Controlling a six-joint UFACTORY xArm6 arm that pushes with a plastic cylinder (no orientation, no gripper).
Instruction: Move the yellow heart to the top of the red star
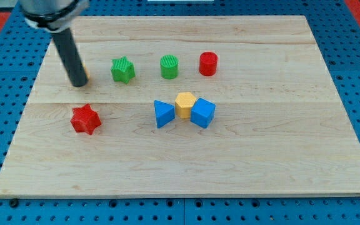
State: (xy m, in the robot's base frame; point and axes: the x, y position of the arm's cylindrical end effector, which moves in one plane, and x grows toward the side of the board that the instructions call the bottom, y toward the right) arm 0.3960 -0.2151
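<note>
The red star (85, 119) lies on the wooden board (261, 156) at the view's left. My tip (79, 84) stands just above it in the view, a little to the left. Only a thin yellow sliver (85, 76) shows at the rod's right edge; this is the yellow heart, mostly hidden behind the rod, so its shape cannot be made out. The tip appears to touch it. The sliver sits above the red star, with a gap of bare board between them.
A green star (123, 69), a green cylinder (169, 66) and a red cylinder (208, 64) form a row to the right of the tip. A blue triangle (163, 114), a yellow hexagon (185, 104) and a blue cube (203, 113) cluster mid-board.
</note>
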